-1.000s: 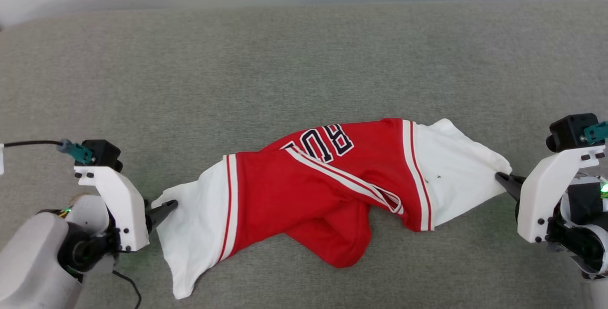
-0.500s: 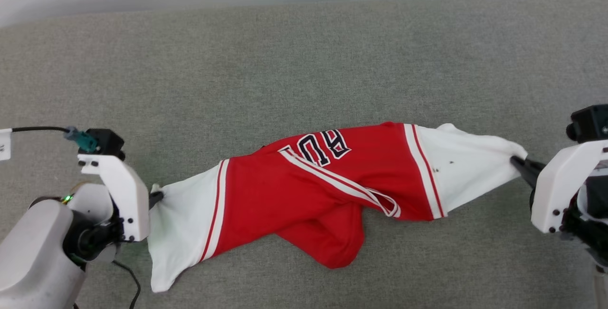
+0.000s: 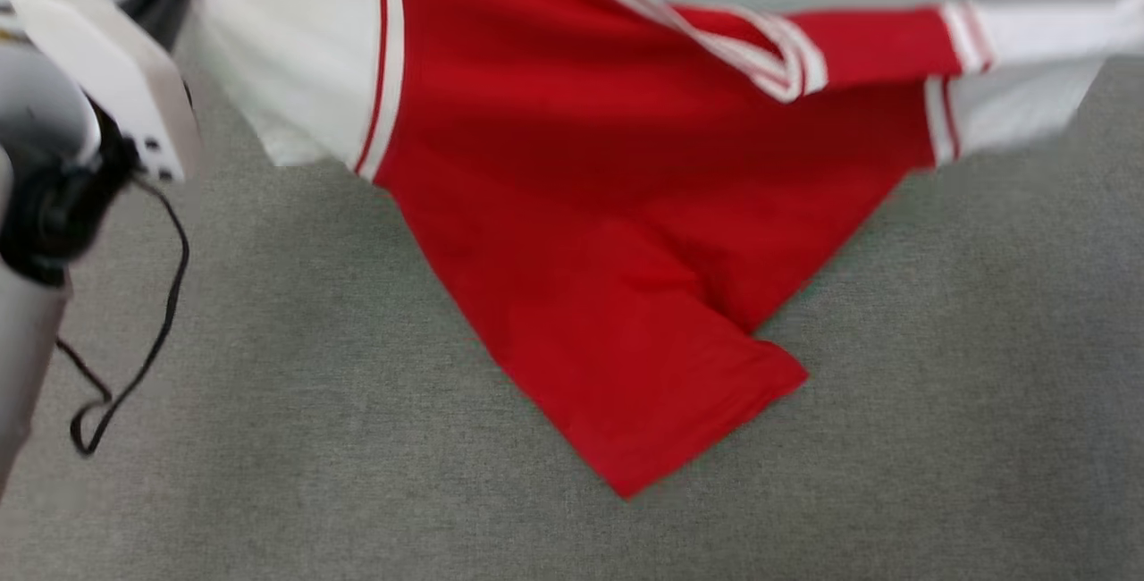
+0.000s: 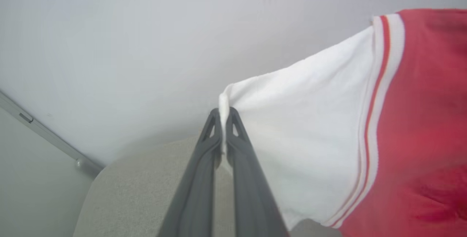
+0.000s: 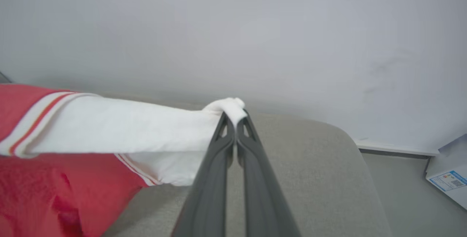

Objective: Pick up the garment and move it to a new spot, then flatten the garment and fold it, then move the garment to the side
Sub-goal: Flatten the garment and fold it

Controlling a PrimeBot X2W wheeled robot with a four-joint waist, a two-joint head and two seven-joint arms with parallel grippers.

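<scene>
Garment [image 3: 608, 206] is off the pad [image 3: 938, 384], hung between the two grippers high in the head view. Left gripper [image 4: 223, 116]: fingers pressed together on a pinch of the white sleeve [image 4: 303, 127] cuff, with fabric showing between the tips. Right gripper [image 5: 235, 118]: fingers likewise clamped on a bunched fold of the other sleeve [image 5: 120, 127], which is pulled into a taut tube. Head view is motion-blurred, so fine detail is unreliable. Progress, judged: the pick-up is complete and the carry to a new spot looks to be in hand. Set-down, flattening, folding and the final shift aside are all not yet done. Orientation: the long axis runs sleeve to sleeve, left to right across the robot, roughly level, with the right end slightly lower in the head view. The striped neck trim [image 3: 778, 54] sits on that top line. The red body hangs below it and tapers to one hem corner [image 3: 643, 465] pointing down and toward the robot. It cannot be told whether that corner touches the pad or clears it. The body hangs skewed, not square, so flattening will likely need a re-spread. A cable [image 3: 152, 313] loops beside the left arm, apart from the cloth.
</scene>
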